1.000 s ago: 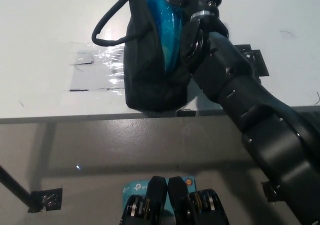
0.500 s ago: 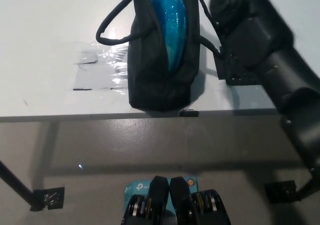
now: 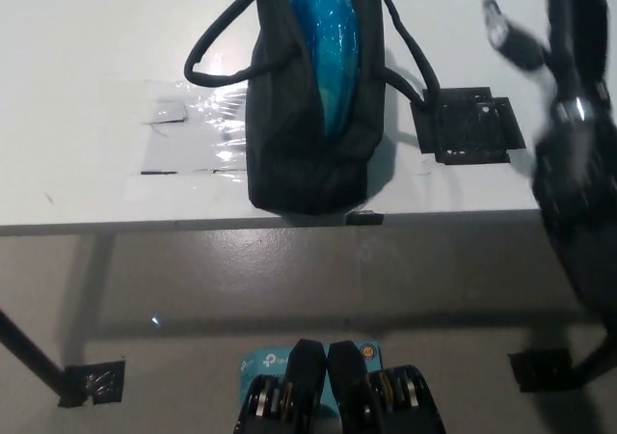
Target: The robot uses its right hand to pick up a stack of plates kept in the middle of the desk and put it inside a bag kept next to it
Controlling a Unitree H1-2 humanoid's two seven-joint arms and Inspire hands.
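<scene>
A black bag (image 3: 308, 135) stands on the white desk (image 3: 87, 48) near its front edge, mouth open upward. Inside it sits the stack of blue plates (image 3: 328, 48), on edge between the bag's walls. The bag's two handles loop out left and right. My black right hand (image 3: 554, 39) is off to the right of the bag, blurred, fingers spread and holding nothing. It is well apart from the bag. My white left hand is out of view.
A black square marker (image 3: 468, 125) lies on the desk just right of the bag. A clear taped plastic patch (image 3: 188, 135) lies to the bag's left. The desk's front edge runs across the middle; grey floor lies below it.
My right hand has let go of the plates, left in the bag, and has swung away to the right. The bag has settled upright.
</scene>
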